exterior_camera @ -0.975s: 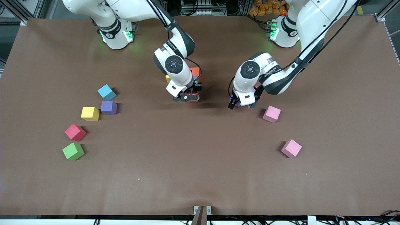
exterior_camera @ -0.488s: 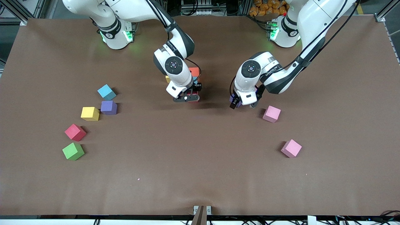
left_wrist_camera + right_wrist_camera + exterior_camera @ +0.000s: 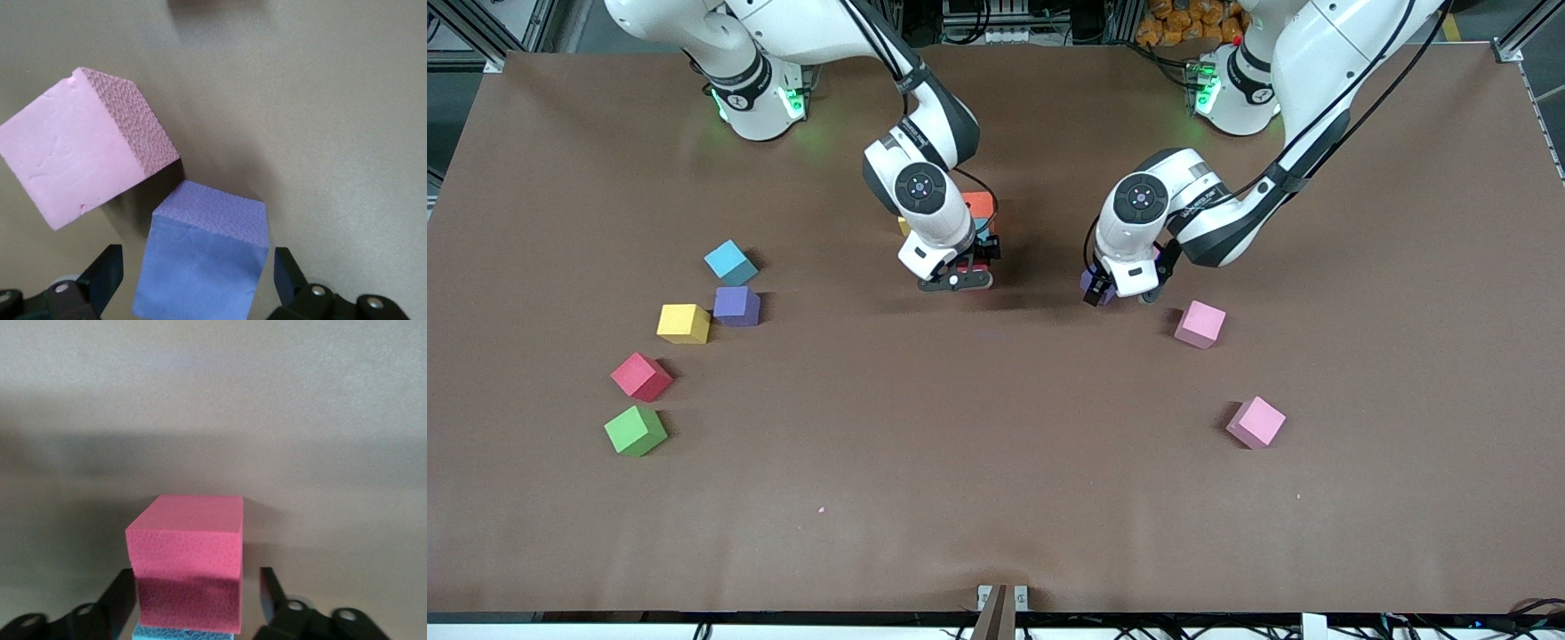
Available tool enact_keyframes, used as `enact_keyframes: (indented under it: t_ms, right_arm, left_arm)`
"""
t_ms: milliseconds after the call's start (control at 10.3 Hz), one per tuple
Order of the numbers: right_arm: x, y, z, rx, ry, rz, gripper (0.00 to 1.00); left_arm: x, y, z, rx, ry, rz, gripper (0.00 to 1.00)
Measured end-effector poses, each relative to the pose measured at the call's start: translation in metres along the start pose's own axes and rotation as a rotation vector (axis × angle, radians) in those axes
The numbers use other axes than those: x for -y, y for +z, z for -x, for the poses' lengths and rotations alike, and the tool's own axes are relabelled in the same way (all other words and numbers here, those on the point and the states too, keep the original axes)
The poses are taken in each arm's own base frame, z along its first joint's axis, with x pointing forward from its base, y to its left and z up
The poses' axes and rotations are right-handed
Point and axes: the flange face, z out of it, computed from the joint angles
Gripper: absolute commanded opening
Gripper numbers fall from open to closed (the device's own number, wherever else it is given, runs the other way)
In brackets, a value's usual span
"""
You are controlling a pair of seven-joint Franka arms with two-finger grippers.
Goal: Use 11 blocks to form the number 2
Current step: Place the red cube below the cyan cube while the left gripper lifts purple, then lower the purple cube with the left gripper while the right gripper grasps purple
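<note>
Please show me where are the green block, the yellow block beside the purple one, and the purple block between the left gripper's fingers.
green block (image 3: 635,430), front view, top face.
yellow block (image 3: 683,321), front view, top face.
purple block (image 3: 200,273), left wrist view, large smooth face.

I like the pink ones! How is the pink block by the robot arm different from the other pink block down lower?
The upper pink block sits farther from the front camera, beside the left gripper; the lower pink block sits nearer the camera, alone. The lower one also lies more toward the left arm's end of the table. Both are pink foam cubes of about the same size, resting on the table, untouched.
</note>
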Motion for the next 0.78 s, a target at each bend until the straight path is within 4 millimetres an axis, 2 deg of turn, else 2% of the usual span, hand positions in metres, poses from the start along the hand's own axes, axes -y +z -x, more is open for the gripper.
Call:
enact_keyframes:
  t_ms: [98, 195, 293, 390, 488, 585, 683, 780]
  right_arm:
    - [-0.001, -0.007, -0.003, 0.002, 0.025, -0.001, 1.00]
    - [0.001, -0.022, -0.006, 0.025, 0.057, 0.007, 1.00]
    - [0.003, -0.049, -0.013, 0.056, 0.076, 0.017, 1.00]
    - [-0.003, -0.085, -0.025, 0.079, 0.105, 0.019, 1.00]
    - [-0.020, -0.128, -0.040, 0.083, 0.141, 0.006, 1.00]
    - [-0.042, -0.166, -0.052, 0.066, 0.176, -0.015, 1.00]
    - [-0.074, -0.198, -0.066, 0.043, 0.218, -0.033, 1.00]
    - [-0.108, -0.219, -0.079, 0.026, 0.239, -0.044, 1.00]
  left_arm:
    - [0.000, 0.002, 0.000, 0.000, 0.004, -0.002, 1.00]
    - [0.000, 0.004, 0.000, 0.001, 0.006, -0.004, 1.00]
    - [0.000, 0.006, 0.001, 0.001, 0.011, -0.006, 0.75]
    - [0.000, 0.009, 0.001, 0.000, 0.020, -0.007, 0.31]
    - [0.001, 0.012, 0.003, 0.003, 0.025, -0.010, 0.07]
    - [0.000, 0.013, 0.003, 0.007, 0.025, -0.011, 0.02]
    - [-0.004, 0.010, 0.002, 0.009, 0.016, -0.003, 0.02]
    - [-0.011, 0.003, -0.001, 0.011, -0.005, 0.015, 0.02]
